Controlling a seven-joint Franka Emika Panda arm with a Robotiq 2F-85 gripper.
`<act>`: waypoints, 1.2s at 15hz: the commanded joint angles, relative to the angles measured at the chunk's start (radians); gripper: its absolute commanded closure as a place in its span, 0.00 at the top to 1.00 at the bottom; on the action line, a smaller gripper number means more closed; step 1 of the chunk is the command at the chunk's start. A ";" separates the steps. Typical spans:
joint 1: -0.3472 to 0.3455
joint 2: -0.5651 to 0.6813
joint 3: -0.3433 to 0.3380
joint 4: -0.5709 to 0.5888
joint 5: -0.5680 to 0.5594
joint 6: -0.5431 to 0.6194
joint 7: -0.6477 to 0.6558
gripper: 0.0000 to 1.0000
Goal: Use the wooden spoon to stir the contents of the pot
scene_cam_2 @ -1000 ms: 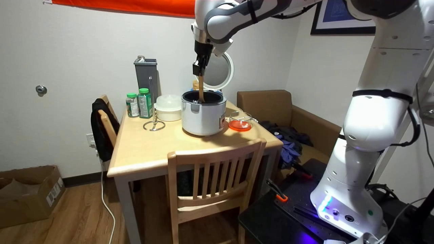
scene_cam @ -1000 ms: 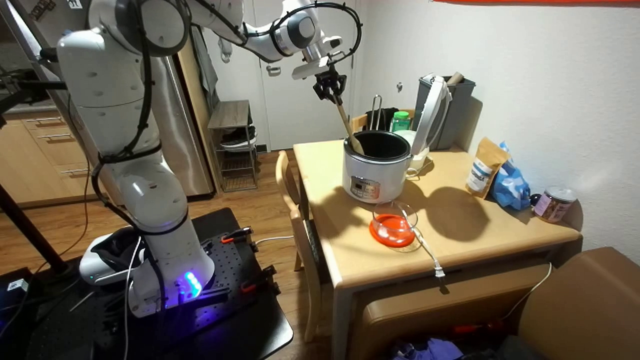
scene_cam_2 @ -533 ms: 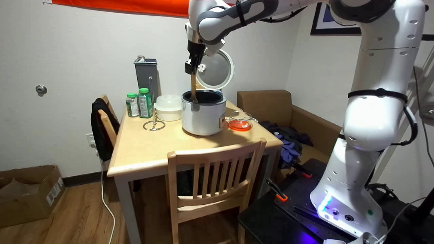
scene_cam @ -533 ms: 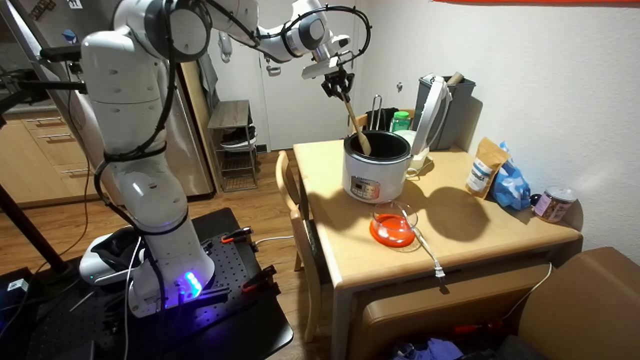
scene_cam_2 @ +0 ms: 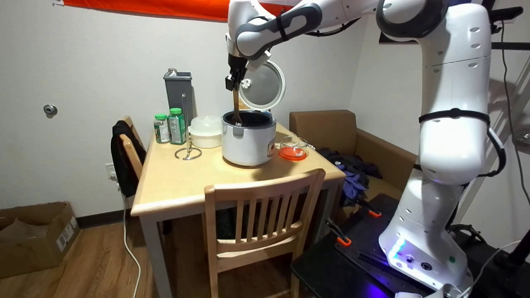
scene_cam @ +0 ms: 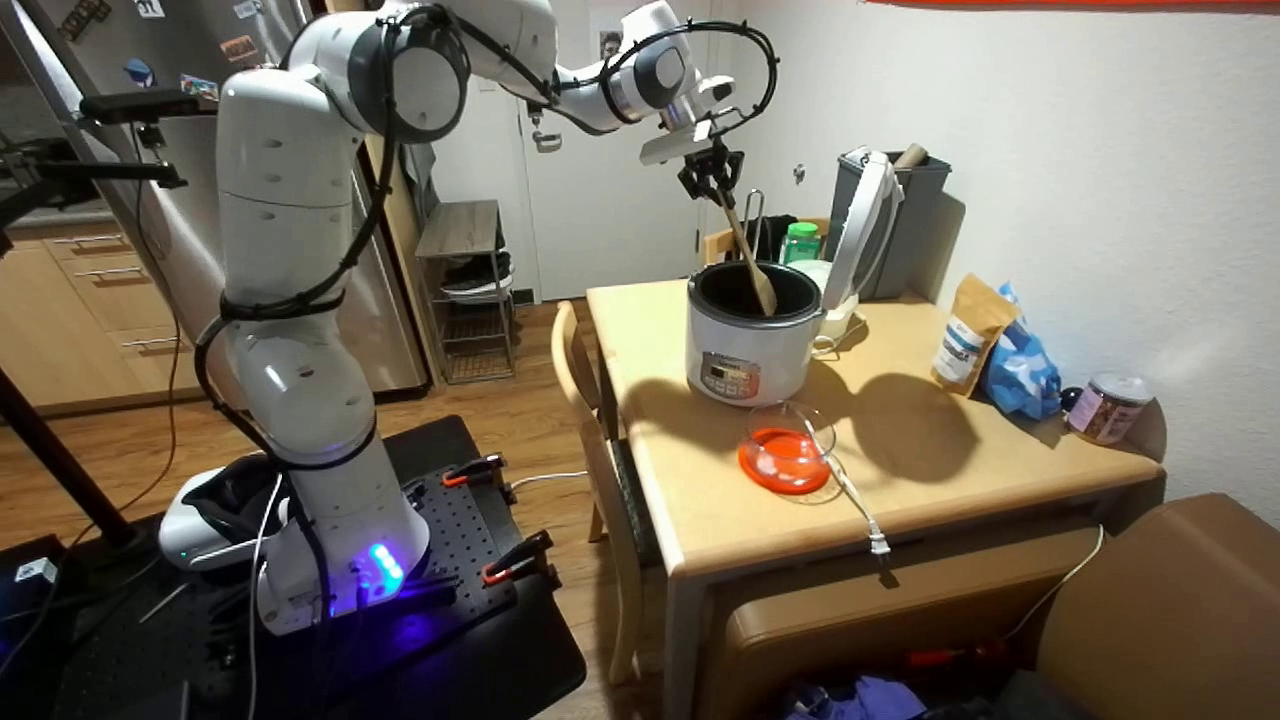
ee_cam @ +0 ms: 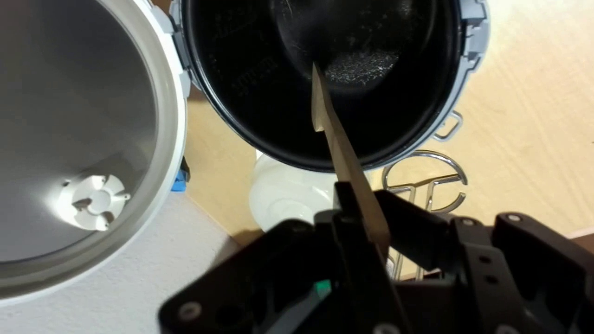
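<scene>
My gripper (scene_cam: pixel 716 192) is shut on the upper handle of the wooden spoon (scene_cam: pixel 748 250), which it holds over the white pot (scene_cam: pixel 745 345). In an exterior view the spoon leans, its lower end inside the pot near the front right of the rim. The gripper (scene_cam_2: pixel 233 84), spoon (scene_cam_2: pixel 236 102) and pot (scene_cam_2: pixel 247 145) also show in an exterior view, with the spoon nearly upright. In the wrist view the spoon (ee_cam: pixel 341 148) runs from the jaws (ee_cam: pixel 359 197) into the dark pot (ee_cam: pixel 250 102). A pale speckled patch shows on the pot's bottom; I cannot tell whether it is contents or glare.
The pot's open lid (scene_cam: pixel 858 235) stands at its side, also in the wrist view (ee_cam: pixel 79 139). An orange dish with a clear bowl (scene_cam: pixel 788 462) and a white cord lie near the pot. A chrome stand (scene_cam_2: pixel 187 140) and a white container (scene_cam_2: pixel 205 132) are close behind.
My gripper and the spoon have moved right in one exterior image and left in the opposite one. The spoon's lower end has swept across the pot's opening. The pot has not moved.
</scene>
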State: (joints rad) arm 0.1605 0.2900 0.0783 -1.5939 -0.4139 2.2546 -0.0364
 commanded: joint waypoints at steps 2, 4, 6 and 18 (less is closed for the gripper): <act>-0.013 0.041 -0.042 0.063 -0.009 -0.002 0.000 0.04; -0.025 0.038 -0.058 0.056 0.001 0.001 0.004 0.04; -0.034 0.023 -0.069 0.035 0.004 0.001 0.011 0.04; -0.033 -0.201 -0.049 -0.218 0.012 -0.015 0.028 0.04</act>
State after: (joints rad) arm 0.1254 0.1985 0.0105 -1.6978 -0.4082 2.2523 -0.0323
